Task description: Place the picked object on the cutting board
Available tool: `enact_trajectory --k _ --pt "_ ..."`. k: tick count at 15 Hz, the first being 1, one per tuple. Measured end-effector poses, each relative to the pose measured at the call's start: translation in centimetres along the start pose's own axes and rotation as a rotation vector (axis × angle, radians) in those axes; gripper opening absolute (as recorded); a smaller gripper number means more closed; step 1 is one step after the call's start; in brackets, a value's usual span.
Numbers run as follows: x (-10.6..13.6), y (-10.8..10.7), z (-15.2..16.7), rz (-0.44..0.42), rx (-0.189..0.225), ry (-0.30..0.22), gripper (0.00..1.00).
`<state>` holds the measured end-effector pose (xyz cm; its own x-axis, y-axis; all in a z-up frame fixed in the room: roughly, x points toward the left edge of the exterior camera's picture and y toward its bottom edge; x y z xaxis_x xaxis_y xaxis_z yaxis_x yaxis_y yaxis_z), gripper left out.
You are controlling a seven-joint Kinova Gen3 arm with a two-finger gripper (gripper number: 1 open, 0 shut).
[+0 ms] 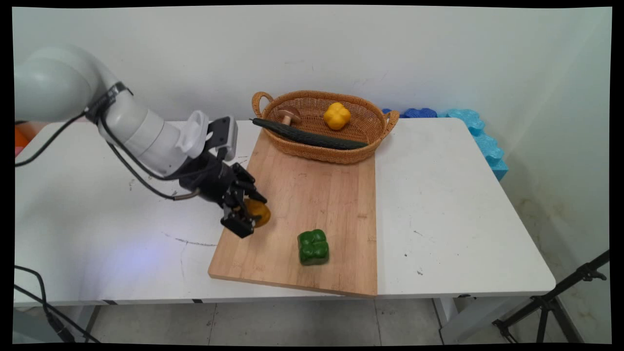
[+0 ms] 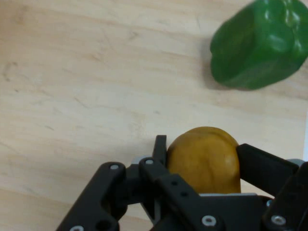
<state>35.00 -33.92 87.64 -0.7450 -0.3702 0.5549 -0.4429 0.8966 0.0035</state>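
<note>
My black gripper (image 1: 249, 215) is over the left edge of the wooden cutting board (image 1: 312, 195), shut on a rounded yellow-brown potato (image 1: 260, 212). In the hand view the potato (image 2: 204, 159) sits squeezed between the two fingers (image 2: 262, 166), close above the board (image 2: 96, 96). A green bell pepper (image 1: 313, 247) lies on the board to the right of the gripper, and its shape fills the upper right corner of the hand view (image 2: 262, 45).
A wicker basket (image 1: 370, 131) at the back of the board holds a yellow bell pepper (image 1: 337, 116), a mushroom (image 1: 289, 116) and a long dark cucumber (image 1: 308, 135). Blue foam pieces (image 1: 480, 136) lie at the table's far right edge. A tripod (image 1: 551, 302) stands at lower right.
</note>
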Motion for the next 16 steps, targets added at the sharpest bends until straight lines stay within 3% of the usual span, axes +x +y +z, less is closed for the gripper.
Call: enact_trajectory --k 12,13,16 --pt "-2.6 0.6 4.1 0.010 -0.013 -0.001 0.00" --pt "-2.8 0.6 4.4 0.013 -0.014 -0.001 1.00" --pt "-3.1 0.6 4.7 0.022 -0.015 -0.001 1.00"
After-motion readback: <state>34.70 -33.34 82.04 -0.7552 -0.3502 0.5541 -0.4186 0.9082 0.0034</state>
